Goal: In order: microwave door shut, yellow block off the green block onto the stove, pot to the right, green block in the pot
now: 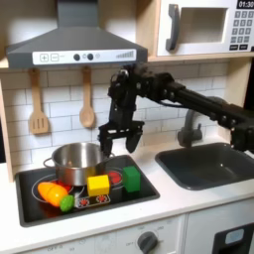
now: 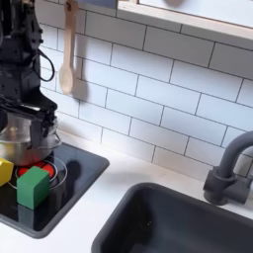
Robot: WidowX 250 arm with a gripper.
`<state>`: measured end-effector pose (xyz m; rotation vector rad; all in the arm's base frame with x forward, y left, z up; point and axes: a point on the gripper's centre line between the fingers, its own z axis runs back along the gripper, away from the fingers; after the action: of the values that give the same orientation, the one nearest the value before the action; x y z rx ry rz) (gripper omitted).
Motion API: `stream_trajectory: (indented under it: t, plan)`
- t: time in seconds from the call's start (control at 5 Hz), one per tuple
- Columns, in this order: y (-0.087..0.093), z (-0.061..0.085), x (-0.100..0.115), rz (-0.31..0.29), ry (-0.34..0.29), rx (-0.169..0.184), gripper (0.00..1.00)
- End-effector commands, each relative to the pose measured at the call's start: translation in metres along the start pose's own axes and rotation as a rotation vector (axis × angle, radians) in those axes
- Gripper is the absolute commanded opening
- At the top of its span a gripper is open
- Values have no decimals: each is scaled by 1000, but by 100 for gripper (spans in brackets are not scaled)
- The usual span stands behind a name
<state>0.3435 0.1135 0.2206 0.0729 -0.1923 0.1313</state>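
Gripper, fingers apart at frame centre, hovers by the pot; descending, it might clip the rim, jolting the pot.

Black flat toy cooktop sits on the worktop at the first exterior view's left; dark grey sink basin at its right. Shiny round steel pot on the cooktop's rear. In front of it, left to right in the first exterior view: orange and yellow toy food, small yellow block, small green block, both blocks on the cooktop, side by side. Gripper hangs above the pot's right edge. White toy microwave door up top right, above the sink.
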Motion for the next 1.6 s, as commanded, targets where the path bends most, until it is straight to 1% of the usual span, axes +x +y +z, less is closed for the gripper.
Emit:
stream_trajectory:
  t: [0.0,0.2,0.4,0.6,0.8,1.0,1.4]
  plan:
    - [1,-4,5,6,-2,1,100]
    - [3,-4,12,15,-11,-6,100]
    - [6,-7,18,23,-24,-2,100]
    - [9,-14,21,23,-21,10,100]
    - [14,-17,22,38,-16,9,100]
    - [15,-19,27,38,-25,10,100]
    - [20,-31,34,56,-9,9,100]
